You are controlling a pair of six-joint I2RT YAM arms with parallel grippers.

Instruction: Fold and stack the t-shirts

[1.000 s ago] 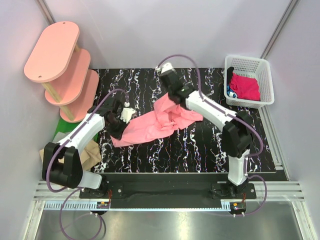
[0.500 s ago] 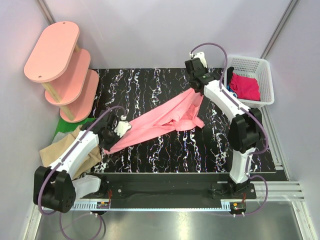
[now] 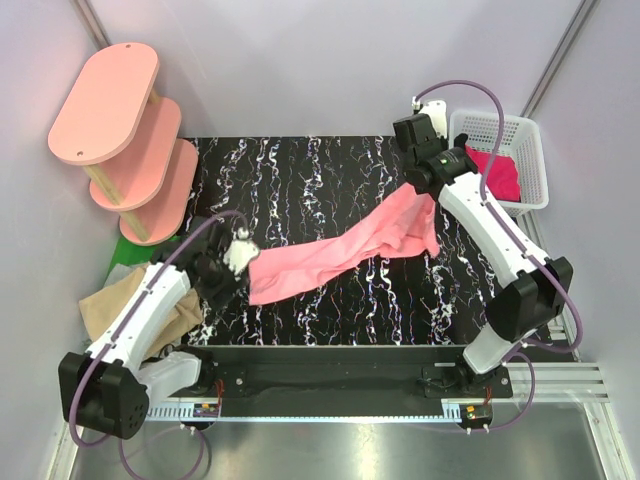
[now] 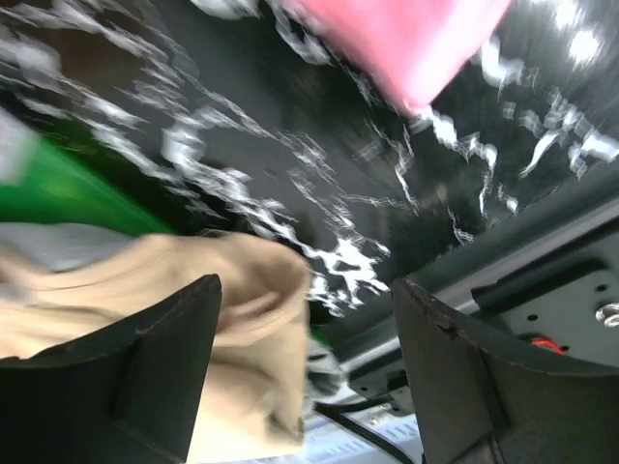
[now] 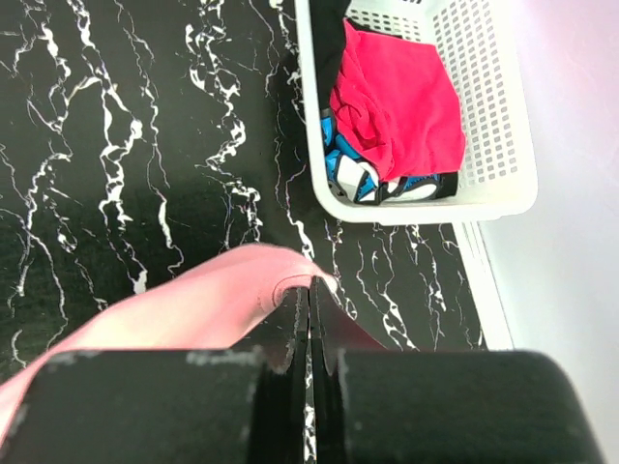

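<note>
Salmon-pink t-shirt (image 3: pixel 340 250) — long, rumpled diagonal band

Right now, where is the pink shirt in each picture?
Top external: the pink shirt lies stretched slantwise across the middle.
Left wrist: only one corner shows, at the top edge.
Right wrist: bottom left, pinched in the right fingers.
Shared landmark: the black marbled table shows in all three views.
</note>
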